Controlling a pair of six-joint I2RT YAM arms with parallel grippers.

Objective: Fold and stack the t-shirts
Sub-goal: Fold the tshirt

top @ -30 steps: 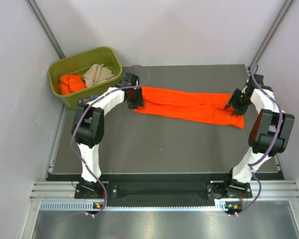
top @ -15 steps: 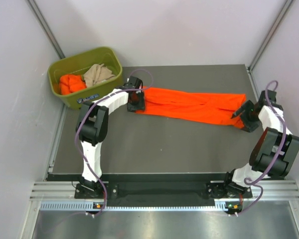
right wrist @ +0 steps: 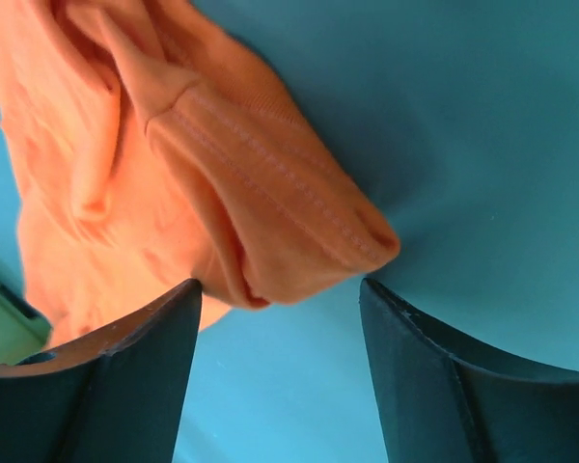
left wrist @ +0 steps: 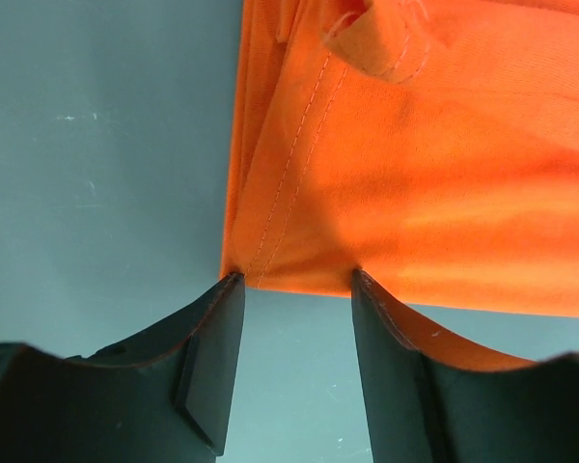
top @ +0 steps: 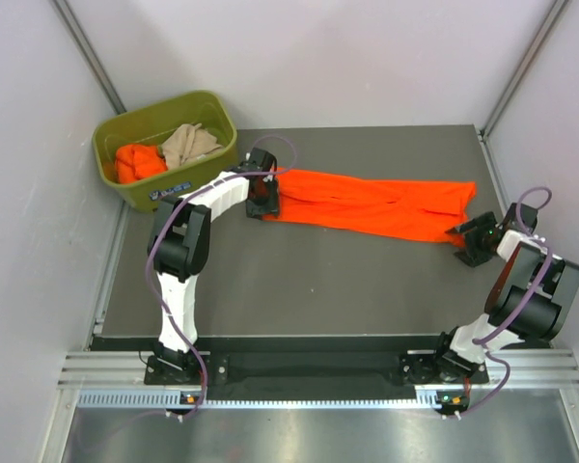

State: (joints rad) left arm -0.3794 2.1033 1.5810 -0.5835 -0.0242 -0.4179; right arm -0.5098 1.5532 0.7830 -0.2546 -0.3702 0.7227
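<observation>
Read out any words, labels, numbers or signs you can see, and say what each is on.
Dark sticker on the front of the green bin: too small to read.
Spread orange t-shirt, binned orange shirt, binned beige shirt: plain, no print.
No other text visible.

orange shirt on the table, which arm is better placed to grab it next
Left, probably: the open left fingers straddle a flat hem corner of the orange shirt, while the right fingers face its bunched end.
</observation>
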